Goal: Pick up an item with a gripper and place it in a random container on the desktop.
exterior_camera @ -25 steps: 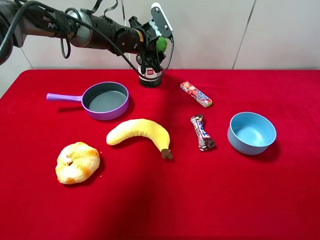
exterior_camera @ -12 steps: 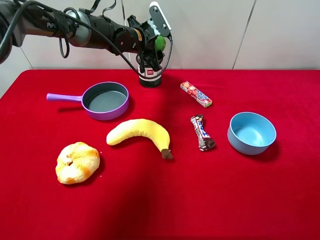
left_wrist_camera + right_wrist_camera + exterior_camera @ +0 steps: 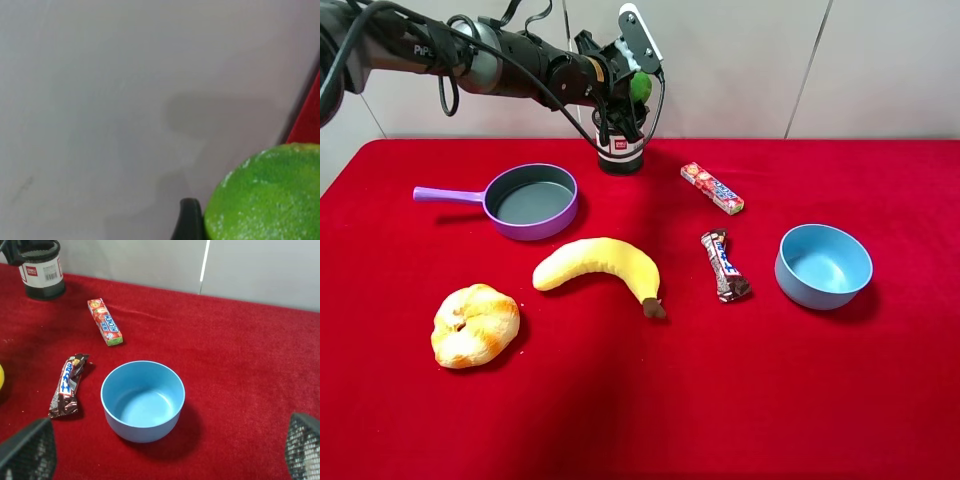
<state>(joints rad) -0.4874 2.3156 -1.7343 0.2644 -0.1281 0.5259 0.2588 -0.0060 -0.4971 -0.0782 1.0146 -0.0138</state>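
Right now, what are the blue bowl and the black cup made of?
The bowl looks like smooth matte plastic: even blue colour, soft sheen. The cup seems to be black metal mesh, with fine holes near its rim and a paper-like label.

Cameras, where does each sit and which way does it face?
Exterior high: mounted high, facing the desktop; left pincer holds the lime above the mesh cup.
Left wrist: faces the wall; one fingertip beside the lime.
Right wrist: looks at the blue bowl; open right pincer frames it.
Shared: exterior and right wrist show the mesh cup.
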